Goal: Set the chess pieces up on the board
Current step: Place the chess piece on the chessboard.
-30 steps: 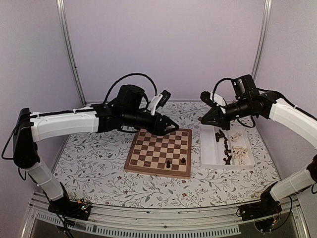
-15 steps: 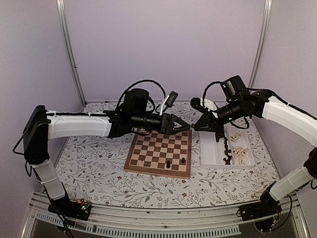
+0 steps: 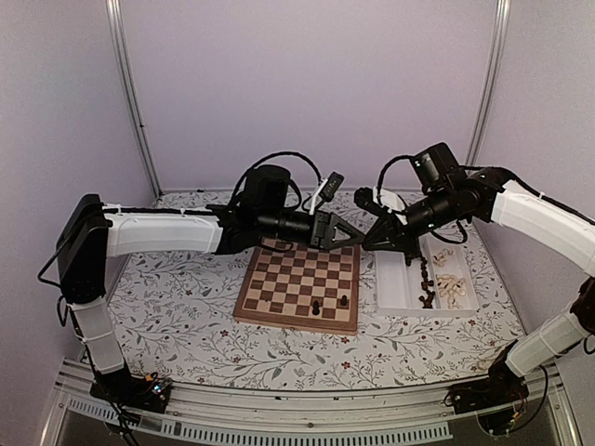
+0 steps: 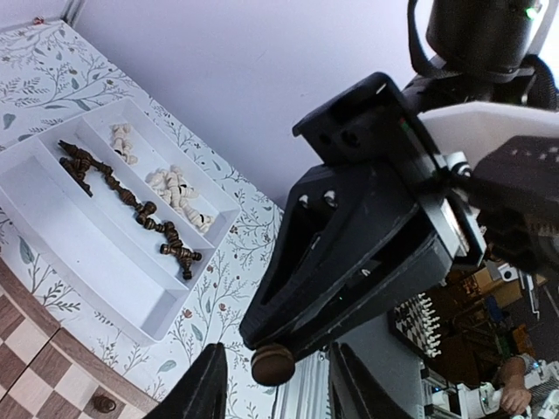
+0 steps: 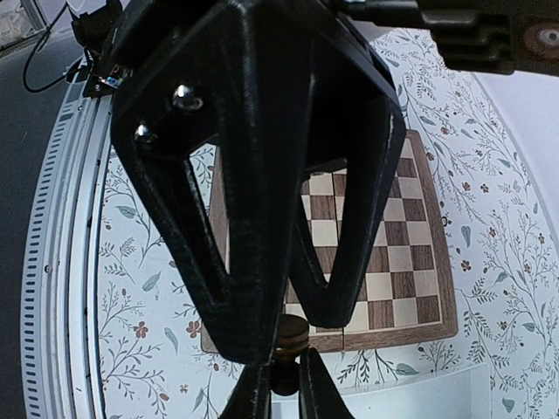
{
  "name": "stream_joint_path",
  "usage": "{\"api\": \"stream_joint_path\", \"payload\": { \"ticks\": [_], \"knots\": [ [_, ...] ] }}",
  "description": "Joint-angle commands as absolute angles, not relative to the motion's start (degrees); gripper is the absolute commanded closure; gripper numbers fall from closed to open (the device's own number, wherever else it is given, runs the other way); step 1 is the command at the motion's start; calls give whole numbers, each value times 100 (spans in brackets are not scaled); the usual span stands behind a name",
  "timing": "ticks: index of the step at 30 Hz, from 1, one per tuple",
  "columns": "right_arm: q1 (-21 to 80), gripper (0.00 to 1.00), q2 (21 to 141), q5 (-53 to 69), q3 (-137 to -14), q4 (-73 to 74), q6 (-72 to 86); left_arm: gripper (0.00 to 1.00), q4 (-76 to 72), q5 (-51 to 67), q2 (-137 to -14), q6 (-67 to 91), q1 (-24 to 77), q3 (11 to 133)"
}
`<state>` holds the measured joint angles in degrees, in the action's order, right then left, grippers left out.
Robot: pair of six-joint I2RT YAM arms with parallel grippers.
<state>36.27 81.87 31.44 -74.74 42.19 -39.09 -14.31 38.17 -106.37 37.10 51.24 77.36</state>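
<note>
My right gripper (image 5: pixel 284 386) is shut on a dark chess piece (image 5: pixel 289 334) and holds it in the air above the far right corner of the board (image 3: pixel 299 283). The left gripper (image 4: pixel 275 388) has come up to it tip to tip. Its fingers (image 4: pixel 206 384) stand open on either side of the piece's round base (image 4: pixel 273 364), with a gap on each side. In the top view the left gripper (image 3: pixel 350 239) and right gripper (image 3: pixel 365 240) meet nose to nose. Two dark pieces (image 3: pixel 316 307) stand on the board's near rows.
A white compartment tray (image 3: pixel 398 279) lies right of the board, holding dark pieces (image 3: pixel 423 269) and cream pieces (image 3: pixel 453 288). The tray (image 4: pixel 79 253) also shows at the upper left in the left wrist view. A floral cloth (image 3: pixel 177 297) covers the table.
The left arm has reached right and the right gripper has come left until they meet over the board's far right corner. The left jaws have narrowed around the held piece.
</note>
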Motion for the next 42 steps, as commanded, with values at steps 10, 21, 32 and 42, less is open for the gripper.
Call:
{"api": "stream_joint_path", "payload": {
  "ticks": [10,21,32,42],
  "knots": [
    [3692,90,8103,3161,-7585,4254,-3973,73,-1480,4086,-10983,3735,5186,8041],
    [2066,51,7800,5219,-7781,3714,-3110,86,-2532,3616,-10527,3803,5126,7437],
    [1526,48,8584,7840,-6976,880,1160,90,-5351,2226,-10400,4111,5288,6359],
    [2147,54,9016,7683,-7232,879,1428,89,-5739,2214,-10779,4335,5385,6564]
  ]
}}
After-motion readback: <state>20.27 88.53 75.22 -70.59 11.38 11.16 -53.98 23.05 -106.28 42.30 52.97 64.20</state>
